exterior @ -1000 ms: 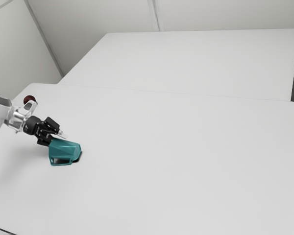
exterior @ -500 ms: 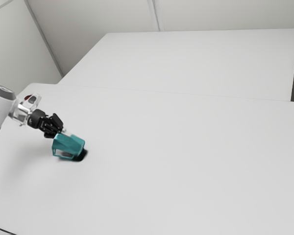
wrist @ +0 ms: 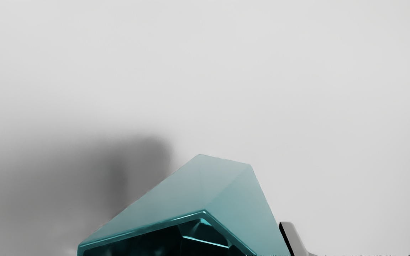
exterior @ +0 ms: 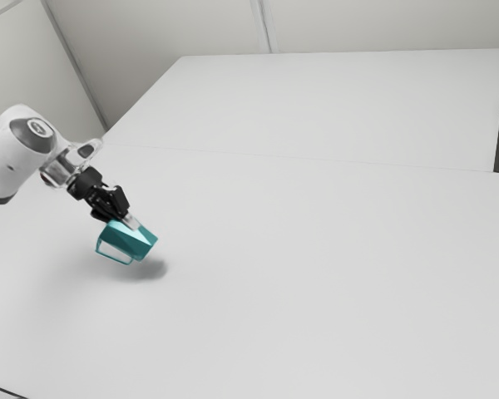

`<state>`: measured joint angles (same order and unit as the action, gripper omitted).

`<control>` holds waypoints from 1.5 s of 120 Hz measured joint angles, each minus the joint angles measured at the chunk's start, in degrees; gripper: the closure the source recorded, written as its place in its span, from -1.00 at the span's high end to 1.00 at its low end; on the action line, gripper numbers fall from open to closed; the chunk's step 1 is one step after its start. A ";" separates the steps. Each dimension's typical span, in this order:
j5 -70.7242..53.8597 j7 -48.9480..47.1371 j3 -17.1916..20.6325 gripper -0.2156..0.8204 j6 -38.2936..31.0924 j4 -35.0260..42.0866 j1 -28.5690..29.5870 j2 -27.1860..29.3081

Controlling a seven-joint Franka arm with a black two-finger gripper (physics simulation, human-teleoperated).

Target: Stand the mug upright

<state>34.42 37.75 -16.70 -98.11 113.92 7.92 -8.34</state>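
Teal faceted mug (exterior: pixel 131 242) hangs tilted above the white table (exterior: pixel 316 274), clamped in the black two-finger gripper (exterior: pixel 130 223), open mouth toward the hand, shadow on the tabletop below.

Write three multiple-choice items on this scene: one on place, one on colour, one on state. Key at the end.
1. Where is the mug in the exterior view?
A) right half
B) left half
C) dead centre

2. What colour is the mug?
A) red
B) yellow
C) teal

3. How does the mug stand now?
A) tilted, off the table
B) upright on the table
C) flat on its side on the table

Key:
1 B: it is at the tips of the gripper, well toward the exterior view's left.
2 C: its walls are teal in both views.
3 A: its body slants, and its shadow falls on the table apart from it.
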 joint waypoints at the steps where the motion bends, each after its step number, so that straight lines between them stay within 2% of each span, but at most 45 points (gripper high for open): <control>1: -0.35 -0.13 -0.09 -0.93 -0.33 0.44 -0.39 0.42; 13: -5.40 -2.03 -0.76 -0.93 -4.12 4.28 -6.04 4.34; 29: -12.83 -4.87 -2.15 -0.93 -8.58 6.13 -13.11 5.71; 68: -29.61 -12.33 -3.19 -0.93 -14.72 6.98 -22.41 6.66; 104: -33.77 -16.78 -3.25 -0.92 -19.00 6.76 -25.75 5.16; 144: -35.26 -20.04 -3.33 -0.93 -29.93 12.26 -28.52 4.17; 180: -39.64 -22.53 -3.36 -0.93 -32.92 14.28 -29.02 3.37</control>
<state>-5.22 15.22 -20.06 -131.03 128.20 -21.10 -4.98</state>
